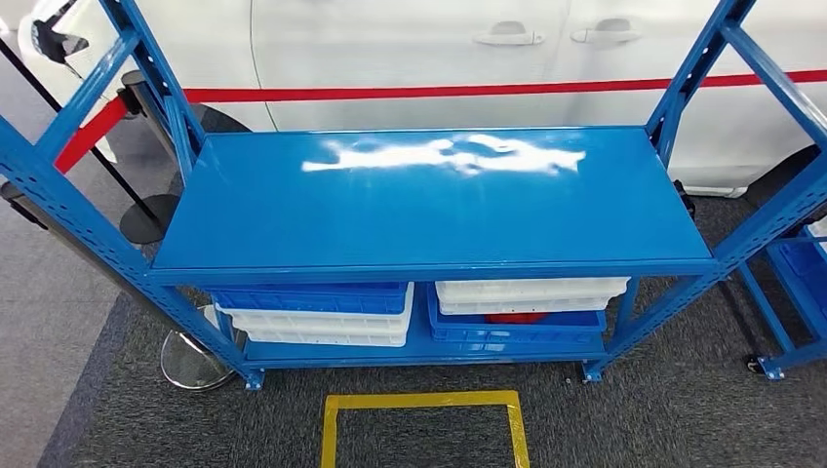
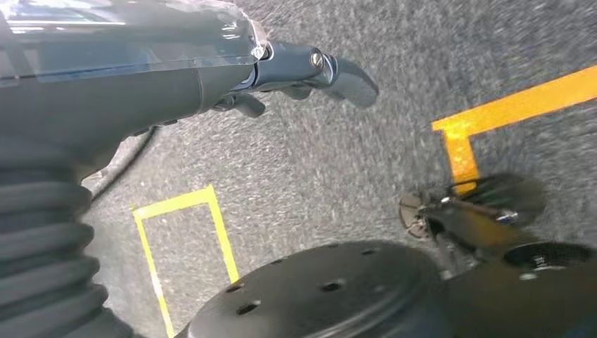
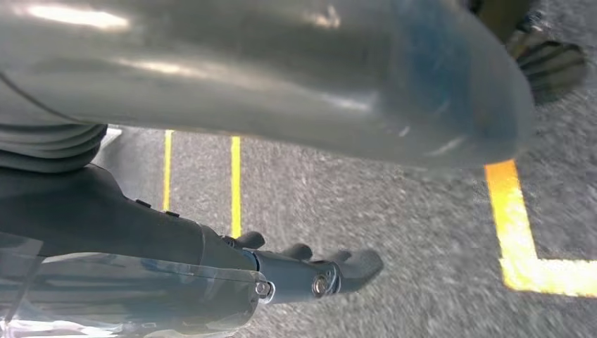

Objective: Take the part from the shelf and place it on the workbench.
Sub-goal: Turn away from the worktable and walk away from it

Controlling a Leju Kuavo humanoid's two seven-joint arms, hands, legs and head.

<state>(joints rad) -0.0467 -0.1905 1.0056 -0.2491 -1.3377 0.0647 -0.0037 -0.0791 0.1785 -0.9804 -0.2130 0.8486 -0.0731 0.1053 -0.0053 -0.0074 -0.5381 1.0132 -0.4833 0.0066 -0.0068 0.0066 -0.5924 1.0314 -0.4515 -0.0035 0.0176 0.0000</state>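
Note:
A blue metal rack stands in front of me, its glossy top board [image 1: 429,214] showing glare. On its lower level sit a blue bin [image 1: 310,296] over a white bin [image 1: 322,327] on the left. On the right a white bin [image 1: 531,292] rests on a blue bin [image 1: 512,330], with something red [image 1: 517,317] in it. Which item is the part I cannot tell. My left hand [image 2: 296,77] hangs over grey carpet, thumb out, holding nothing. My right hand [image 3: 303,271] hangs likewise, fingers stretched, nothing in them. A blurred silver curved surface [image 3: 281,77] lies close above it.
A yellow taped square [image 1: 424,429] marks the carpet before the rack. Behind stand a white car [image 1: 410,58] and a red barrier belt [image 1: 439,92] on stanchions, one chrome base [image 1: 195,361] at the rack's left leg. Another blue rack [image 1: 795,283] stands to the right.

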